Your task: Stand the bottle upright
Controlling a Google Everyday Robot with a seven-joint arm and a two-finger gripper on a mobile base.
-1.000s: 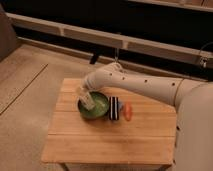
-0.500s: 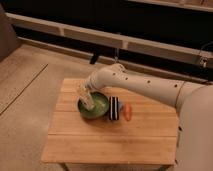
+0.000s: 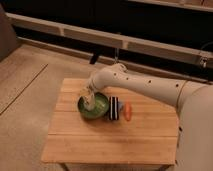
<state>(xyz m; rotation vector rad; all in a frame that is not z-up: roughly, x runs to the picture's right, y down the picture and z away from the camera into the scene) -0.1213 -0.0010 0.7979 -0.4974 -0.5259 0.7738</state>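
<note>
Arm reaches down w/ gripper [image 3: 89,98] at left rim of bowl [image 3: 100,111] on desk [image 3: 100,142], apparently to right the bottle [image 3: 90,102], a pale shape in the bowl beneath; gripper state cannot be told; striped block [image 3: 114,108] & carrot [image 3: 128,111] lie beside.
</note>
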